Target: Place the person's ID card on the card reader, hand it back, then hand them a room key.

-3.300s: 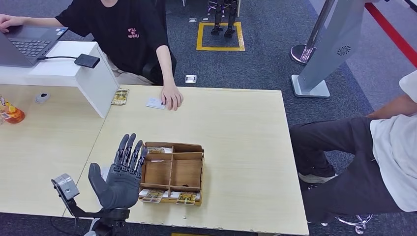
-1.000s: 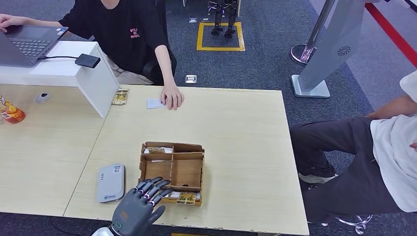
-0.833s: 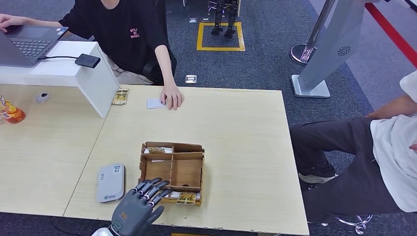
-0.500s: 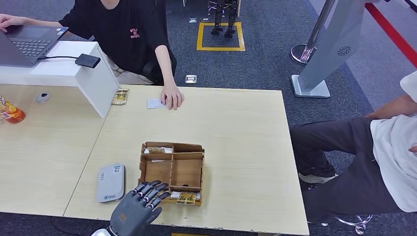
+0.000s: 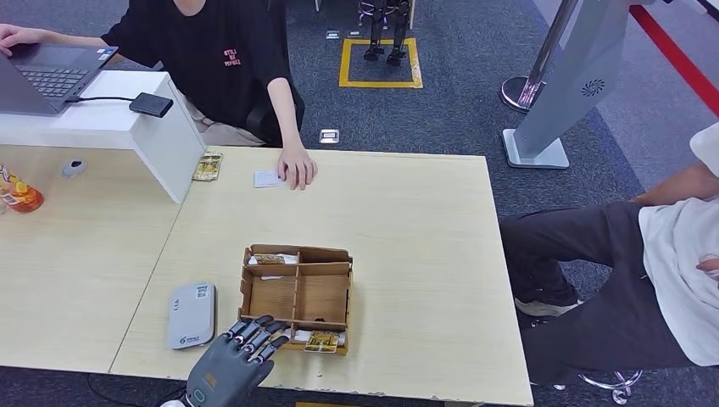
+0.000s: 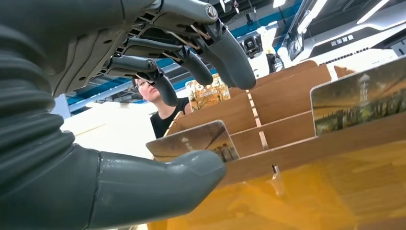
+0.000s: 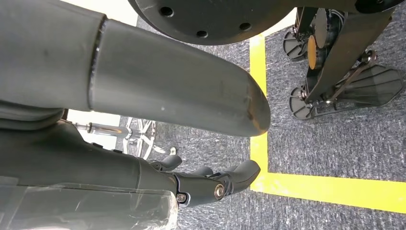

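Left hand [image 5: 231, 365], partly cut off, hovers empty by key box [image 5: 297, 298].

The head view looks forward and steeply down from high on the robot, taking in the whole bench [image 5: 407, 212] and the carpeted floor beyond. The left wrist view sits very low and close behind the left hand [image 6: 119, 124], facing the wooden card organizer [image 6: 287, 124]; both views share that hand [image 5: 229, 365] and organizer [image 5: 297, 297]. The right wrist view hangs beside the body, facing down at the floor [image 7: 335, 143].
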Motion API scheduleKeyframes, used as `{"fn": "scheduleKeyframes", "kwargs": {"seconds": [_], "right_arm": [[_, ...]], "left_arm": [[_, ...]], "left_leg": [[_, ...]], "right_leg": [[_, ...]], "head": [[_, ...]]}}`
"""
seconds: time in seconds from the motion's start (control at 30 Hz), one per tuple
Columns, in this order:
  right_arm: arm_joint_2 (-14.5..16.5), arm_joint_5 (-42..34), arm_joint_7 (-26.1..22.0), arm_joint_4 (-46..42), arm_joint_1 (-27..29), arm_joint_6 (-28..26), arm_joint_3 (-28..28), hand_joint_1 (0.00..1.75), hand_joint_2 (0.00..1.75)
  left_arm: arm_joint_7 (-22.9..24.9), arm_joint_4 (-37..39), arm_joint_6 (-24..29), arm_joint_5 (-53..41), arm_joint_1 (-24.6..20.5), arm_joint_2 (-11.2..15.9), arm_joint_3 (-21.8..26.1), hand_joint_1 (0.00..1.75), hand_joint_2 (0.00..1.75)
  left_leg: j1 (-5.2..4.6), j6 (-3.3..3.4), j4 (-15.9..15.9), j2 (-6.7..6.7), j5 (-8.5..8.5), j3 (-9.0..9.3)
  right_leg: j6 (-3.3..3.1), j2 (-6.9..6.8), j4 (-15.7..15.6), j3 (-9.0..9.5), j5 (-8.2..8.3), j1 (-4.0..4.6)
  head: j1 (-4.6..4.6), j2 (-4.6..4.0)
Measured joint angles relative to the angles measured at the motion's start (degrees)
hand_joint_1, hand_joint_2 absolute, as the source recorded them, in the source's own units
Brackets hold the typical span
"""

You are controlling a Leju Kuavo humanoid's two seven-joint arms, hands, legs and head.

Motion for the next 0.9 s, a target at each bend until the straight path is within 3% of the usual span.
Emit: {"fn": "scheduleKeyframes", "kwargs": {"seconds": [0.9], "right_arm": [[0.0, 1.25, 0.01, 0.0, -0.07, 0.15, -1.11, 0.0, 0.0]], "left_arm": [[4.98, 1.89, 1.01, -4.45, 2.51, -2.37, 3.27, 0.62, 1.75]], "left_leg": [[0.0, 0.0, 0.0, 0.0, 0.0, 0.0]], "right_leg": [[0.0, 0.0, 0.0, 0.0, 0.0, 0.0]], "head": [[-0.01, 0.0]]}}
